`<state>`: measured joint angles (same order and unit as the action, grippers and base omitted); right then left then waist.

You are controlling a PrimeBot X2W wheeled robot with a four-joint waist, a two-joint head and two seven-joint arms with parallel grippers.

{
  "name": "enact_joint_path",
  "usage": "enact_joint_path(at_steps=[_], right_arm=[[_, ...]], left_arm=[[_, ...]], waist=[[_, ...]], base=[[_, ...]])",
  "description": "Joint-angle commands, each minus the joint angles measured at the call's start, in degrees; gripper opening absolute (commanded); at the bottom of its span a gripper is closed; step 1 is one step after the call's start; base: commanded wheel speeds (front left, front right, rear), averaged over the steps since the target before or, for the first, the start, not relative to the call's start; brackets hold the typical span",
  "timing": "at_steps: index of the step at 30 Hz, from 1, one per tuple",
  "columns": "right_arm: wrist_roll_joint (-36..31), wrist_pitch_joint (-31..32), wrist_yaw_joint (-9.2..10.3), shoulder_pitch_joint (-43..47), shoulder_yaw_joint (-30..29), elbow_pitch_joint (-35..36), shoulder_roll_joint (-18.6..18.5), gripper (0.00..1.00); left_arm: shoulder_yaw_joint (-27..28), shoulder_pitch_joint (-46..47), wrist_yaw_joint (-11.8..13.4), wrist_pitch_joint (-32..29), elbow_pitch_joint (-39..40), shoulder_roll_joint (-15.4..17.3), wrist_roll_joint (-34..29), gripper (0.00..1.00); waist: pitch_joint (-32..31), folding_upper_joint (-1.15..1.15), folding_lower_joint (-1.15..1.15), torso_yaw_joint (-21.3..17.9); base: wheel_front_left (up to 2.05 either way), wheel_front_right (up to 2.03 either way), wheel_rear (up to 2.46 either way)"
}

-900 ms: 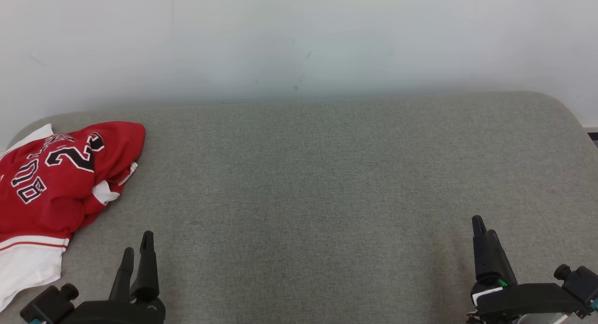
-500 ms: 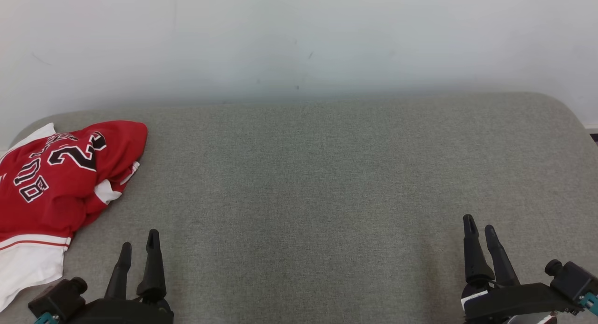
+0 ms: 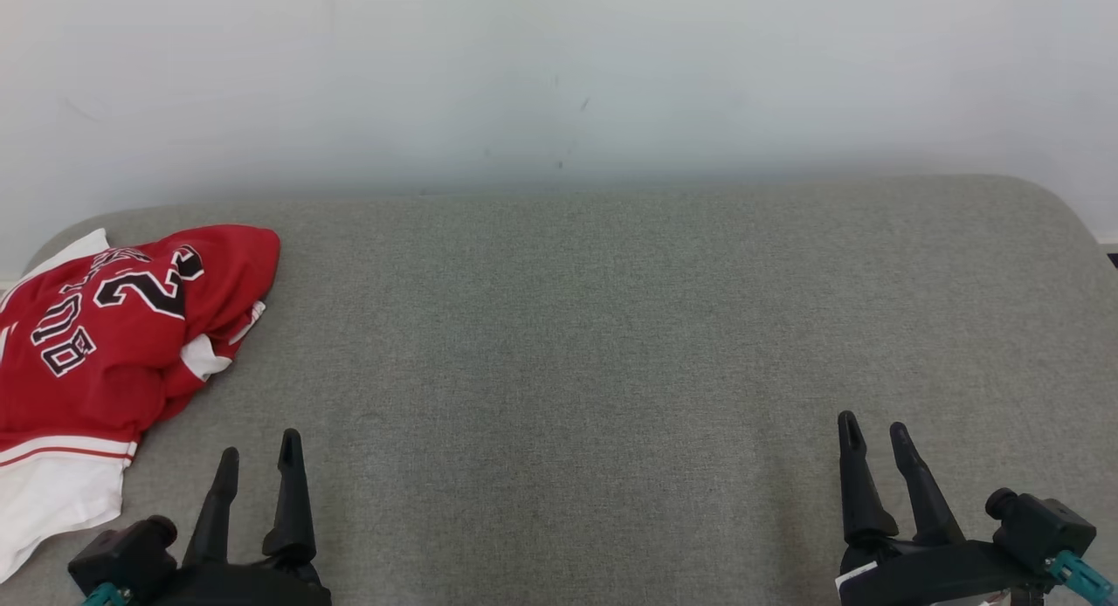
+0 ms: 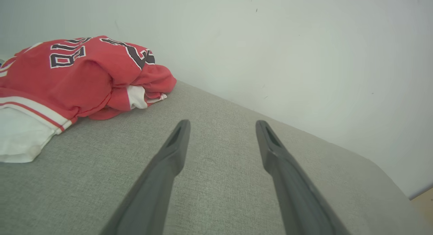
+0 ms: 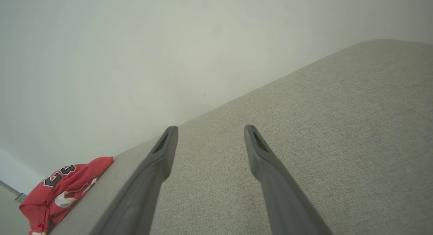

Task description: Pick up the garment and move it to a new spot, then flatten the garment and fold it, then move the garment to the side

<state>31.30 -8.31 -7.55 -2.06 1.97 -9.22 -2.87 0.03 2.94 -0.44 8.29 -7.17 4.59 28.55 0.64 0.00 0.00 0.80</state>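
— When you looked down from the head, where did the jersey (image 3: 96, 327) lie?

— It lay crumpled in a heap at the far left corner of the grey padded bench (image 3: 568, 327). It was red with black-and-white lettering, and a white part trailed toward the near left edge and ran out of frame.

— How did the arms stand to it?

— The left gripper (image 3: 259, 444) sat at the near edge, just right of that white part but apart from the cloth. Its jaws were spread with nothing between them.

— And the other one?

— The right gripper (image 3: 872, 423) was at the near edge toward the right corner, well apart from the jersey, likewise spread wide and empty.

— What did the wrist cameras add?

— From the left wrist, the heap lay ahead and to the left of the jaws, with bare grey fabric between the tips. From the right wrist, the jersey was small at the bench's far end, with the pale wall (image 3: 559, 82) behind it.
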Motion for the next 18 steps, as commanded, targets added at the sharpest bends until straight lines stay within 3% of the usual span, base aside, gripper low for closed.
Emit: enact_joint_path(at_steps=[1, 18], right_arm=[[-2.08, -0.64, 0.07, -0.05, 0.34, 0.43, -0.15, 1.00], [-11.25, -2.89, 0.08, 0.12, 1.54, 0.55, -0.12, 1.00]], left_arm=[[0.01, -0.18, 0.37, 0.68, 0.59, 0.61, -1.74, 1.00], [-0.09, -0.32, 0.94, 2.93, 0.64, 1.22, -10.04, 1.00]], waist=[[-0.01, 0.00, 0.00, 0.05], [0.19, 0.00, 0.00, 0.48]], base=[[0.00, 0.00, 0.00], [0.00, 0.00, 0.00]])
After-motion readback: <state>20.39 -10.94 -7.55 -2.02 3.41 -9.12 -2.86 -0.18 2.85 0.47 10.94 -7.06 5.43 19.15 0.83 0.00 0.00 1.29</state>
